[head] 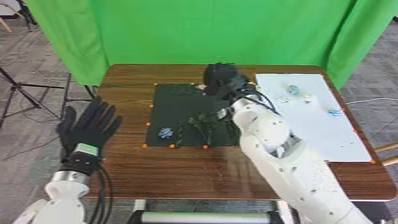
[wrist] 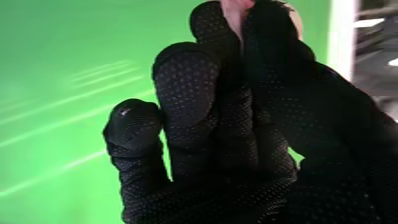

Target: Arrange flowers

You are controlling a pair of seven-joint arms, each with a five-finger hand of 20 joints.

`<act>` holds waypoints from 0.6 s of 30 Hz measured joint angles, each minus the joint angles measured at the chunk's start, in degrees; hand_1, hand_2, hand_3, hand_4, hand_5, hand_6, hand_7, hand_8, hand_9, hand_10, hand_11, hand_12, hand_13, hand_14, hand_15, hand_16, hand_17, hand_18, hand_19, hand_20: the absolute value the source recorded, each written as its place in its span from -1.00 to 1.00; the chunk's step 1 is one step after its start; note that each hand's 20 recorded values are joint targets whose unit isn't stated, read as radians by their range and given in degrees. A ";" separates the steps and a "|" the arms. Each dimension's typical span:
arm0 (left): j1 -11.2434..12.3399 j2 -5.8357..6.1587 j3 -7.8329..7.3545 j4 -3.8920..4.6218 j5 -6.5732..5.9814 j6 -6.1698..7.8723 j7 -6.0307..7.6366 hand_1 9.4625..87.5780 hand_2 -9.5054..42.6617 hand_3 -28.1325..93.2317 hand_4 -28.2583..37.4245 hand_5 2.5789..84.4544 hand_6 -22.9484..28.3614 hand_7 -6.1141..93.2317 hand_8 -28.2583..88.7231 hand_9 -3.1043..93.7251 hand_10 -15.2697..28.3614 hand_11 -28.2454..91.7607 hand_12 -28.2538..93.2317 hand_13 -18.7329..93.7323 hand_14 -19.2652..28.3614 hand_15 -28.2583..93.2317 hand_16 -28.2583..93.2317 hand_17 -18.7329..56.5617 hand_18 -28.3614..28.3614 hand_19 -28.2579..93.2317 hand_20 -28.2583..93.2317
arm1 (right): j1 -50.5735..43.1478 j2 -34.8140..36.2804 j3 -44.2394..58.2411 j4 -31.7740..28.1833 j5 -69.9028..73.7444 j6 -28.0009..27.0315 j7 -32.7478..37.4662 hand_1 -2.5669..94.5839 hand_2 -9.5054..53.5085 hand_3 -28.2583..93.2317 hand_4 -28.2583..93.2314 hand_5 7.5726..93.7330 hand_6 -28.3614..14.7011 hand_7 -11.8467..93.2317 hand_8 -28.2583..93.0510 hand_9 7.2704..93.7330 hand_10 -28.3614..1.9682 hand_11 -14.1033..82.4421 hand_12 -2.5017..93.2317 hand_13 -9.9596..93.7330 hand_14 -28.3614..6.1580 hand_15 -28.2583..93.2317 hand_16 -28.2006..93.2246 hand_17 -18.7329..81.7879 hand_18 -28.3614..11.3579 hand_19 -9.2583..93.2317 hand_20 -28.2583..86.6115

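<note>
Left hand: the black-gloved left hand [head: 86,125] is spread open beside the counter [head: 213,177], with nothing in it.
Black mat: the flat black mat [head: 167,112] carries a small blue flower [head: 165,132] near its near left and dark green leafy stems [head: 206,122] further right.
Right hand: above the mat's far part, the black-gloved right hand [head: 222,77] pinches a pale pink flower piece [wrist: 236,11] between thumb and fingertip.
Handling: the petals look soft, so a light, even pinch should serve; turning the piece before lowering it, then releasing straight upward, would probably avoid dragging the stems.
White sheet: the flat white sheet [head: 333,140] at right bears pale-blue, white and blue flower heads [head: 334,112], likely stock for later.
</note>
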 measured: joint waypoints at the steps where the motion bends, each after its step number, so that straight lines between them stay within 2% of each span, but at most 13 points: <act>1: -0.50 0.00 0.51 0.23 0.00 0.00 -0.22 -0.54 -0.32 0.64 -1.00 -0.19 0.12 -0.63 -0.68 -0.35 0.22 -0.26 -0.42 -0.32 0.24 -0.12 -0.66 -0.65 0.45 0.00 -0.37 | 0.44 -1.14 -0.91 0.79 -1.41 -0.72 -0.37 0.32 -1.00 0.61 -1.00 0.61 0.38 -0.15 -0.45 0.90 0.37 -0.52 -0.09 0.65 0.41 0.34 0.17 0.22 -0.54 1.00 0.15; 8: -5.83 0.91 5.66 2.41 0.10 0.00 -2.03 -0.55 -0.31 0.65 -1.00 -0.18 0.13 -0.62 -0.67 -0.34 0.22 -0.25 -0.42 -0.32 0.24 -0.11 -0.66 -0.65 0.45 0.00 -0.37 | 0.75 -8.12 -4.07 7.96 -4.09 -1.11 1.13 0.31 -1.00 0.61 -1.00 0.59 0.37 -0.15 -0.47 0.88 0.38 -0.53 -0.10 0.64 0.39 0.33 0.17 0.22 -0.56 0.99 0.15; 12: -7.85 0.64 6.11 2.55 0.41 0.59 -3.55 -0.55 -0.31 0.66 -1.00 -0.17 0.14 -0.62 -0.68 -0.33 0.23 -0.24 -0.42 -0.31 0.25 -0.09 -0.67 -0.65 0.46 0.01 -0.36 | 0.52 -9.62 -6.06 10.49 -5.74 -0.90 3.07 0.31 -1.00 0.60 -1.00 0.59 0.36 -0.16 -0.47 0.87 0.38 -0.53 -0.12 0.63 0.37 0.33 0.17 0.22 -0.56 0.99 0.15; 18: -8.77 0.27 6.56 2.22 0.26 2.29 -3.59 -0.54 -0.26 0.67 -1.00 -0.15 0.14 -0.60 -0.68 -0.32 0.24 -0.22 -0.42 -0.30 0.27 -0.06 -0.67 -0.65 0.46 0.03 -0.36 | -0.03 -11.15 -7.15 13.71 -7.76 -1.25 5.67 0.29 -1.00 0.60 -1.00 0.54 0.32 -0.22 -0.51 0.80 0.37 -0.56 -0.18 0.61 0.35 0.33 0.17 0.22 -0.59 0.99 0.14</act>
